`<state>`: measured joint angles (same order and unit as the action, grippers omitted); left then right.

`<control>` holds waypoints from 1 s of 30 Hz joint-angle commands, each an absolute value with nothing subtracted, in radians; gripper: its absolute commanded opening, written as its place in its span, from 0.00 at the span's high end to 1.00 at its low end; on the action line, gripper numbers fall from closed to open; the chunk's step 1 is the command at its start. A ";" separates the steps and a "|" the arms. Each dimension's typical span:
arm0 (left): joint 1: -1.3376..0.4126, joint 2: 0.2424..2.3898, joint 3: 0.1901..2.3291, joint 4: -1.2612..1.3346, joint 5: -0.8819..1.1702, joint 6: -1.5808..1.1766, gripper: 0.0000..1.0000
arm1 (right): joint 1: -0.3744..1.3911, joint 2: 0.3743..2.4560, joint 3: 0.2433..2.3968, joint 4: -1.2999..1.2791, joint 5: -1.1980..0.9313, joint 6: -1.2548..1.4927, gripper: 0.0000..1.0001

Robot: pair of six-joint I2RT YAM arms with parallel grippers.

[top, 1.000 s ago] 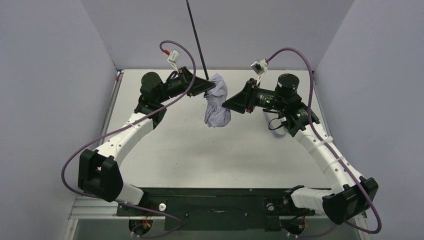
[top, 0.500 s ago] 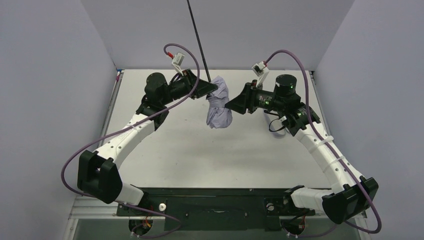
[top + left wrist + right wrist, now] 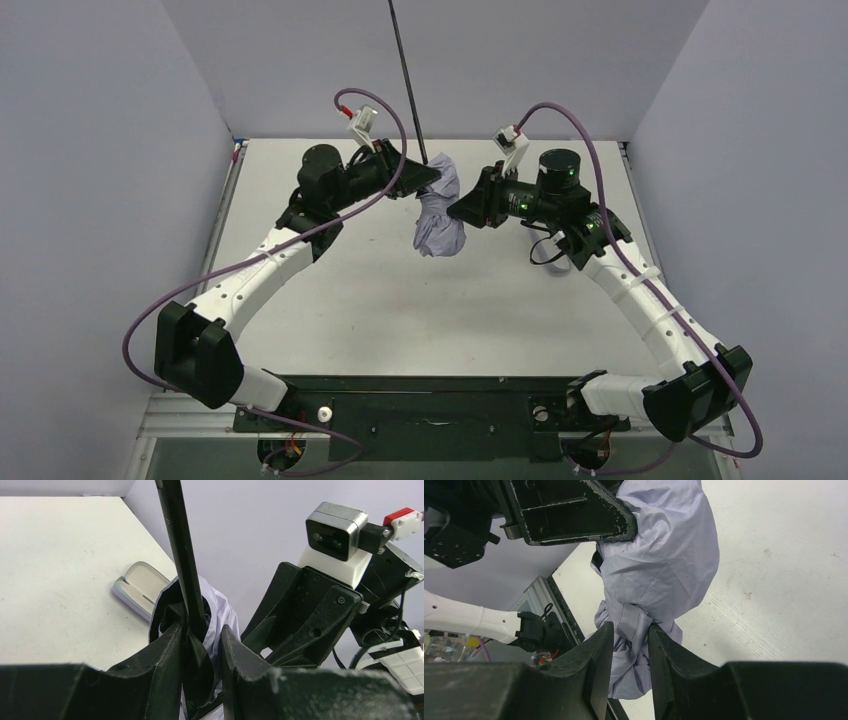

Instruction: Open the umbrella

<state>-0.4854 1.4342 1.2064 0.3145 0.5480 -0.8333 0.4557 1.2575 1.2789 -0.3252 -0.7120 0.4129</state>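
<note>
The umbrella is being held folded between both pincers over the far middle of the tabletop, with its thin black shaft being pointed steeply upward. The shaft is being clamped within the top end of the bunched fabric by the nearly closed left pincer. The strapped waist of the lavender bundle is being squeezed by the right pincer, parted only by the cloth.

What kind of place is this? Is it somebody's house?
Probably a robot test booth, not a house: plain grey walls box in a white table, and two white-and-black robot arms trailing purple cables are bolted at its near edge.
</note>
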 commanded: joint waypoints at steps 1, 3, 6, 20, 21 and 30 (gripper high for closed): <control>-0.509 1.376 1.293 0.341 0.445 -0.797 1.00 | 0.487 1.264 1.326 -0.358 -0.642 0.363 0.73; -0.523 1.375 1.294 0.317 0.418 -0.774 1.00 | 0.501 1.270 1.334 -0.362 -0.619 0.354 0.77; -0.565 1.370 1.310 0.262 0.344 -0.713 1.00 | 0.513 1.279 1.345 -0.370 -0.594 0.336 0.86; -0.646 1.388 1.369 0.054 0.017 -0.557 1.00 | 0.522 1.278 1.341 -0.197 -0.785 0.392 1.00; -0.650 1.396 1.372 0.049 0.011 -0.550 1.00 | 0.522 1.275 1.333 -0.127 -0.792 0.440 1.00; -0.665 1.413 1.379 0.033 -0.029 -0.533 1.00 | 0.561 1.276 1.330 0.036 -0.802 0.523 1.00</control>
